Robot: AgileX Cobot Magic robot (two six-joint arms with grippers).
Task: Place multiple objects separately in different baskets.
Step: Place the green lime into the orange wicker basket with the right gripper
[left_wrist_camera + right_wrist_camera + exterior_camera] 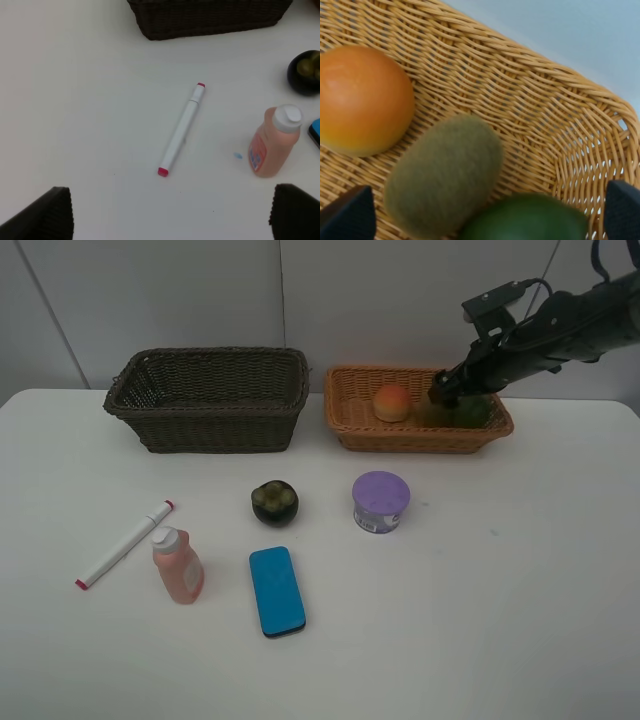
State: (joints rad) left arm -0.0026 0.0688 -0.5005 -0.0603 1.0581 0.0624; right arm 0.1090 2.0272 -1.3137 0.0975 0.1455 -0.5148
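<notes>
- Over the far right end of the light orange basket (345, 427): right gripper (445, 390), jaws spread wide, nothing clamped between them.
- Inside that basket, in the right wrist view: orange-red fruit (362, 100), brown kiwi (445, 175) blurred just beside it, green fruit (525, 220) touching the kiwi's end by the basket's corner.
- The kiwi rests on the wicker.
- Left of the light basket, just beside it: dark brown basket (205, 430), deeper, nothing visible inside.
- Well above the white desk (500, 590) on the left side: left gripper (170, 215), jaws wide apart, holding nothing.
- Flat on the desk ahead of the left gripper: white red-tipped marker (182, 129), lying at a slant.
- Near the marker, upright: pink bottle (177, 565), white cap on.
- Right of the bottle: flat blue block (277, 590).
- Between the block and the baskets: dark mangosteen (273, 501), with the purple-lidded tub (380, 501) to its right, apart from it.
</notes>
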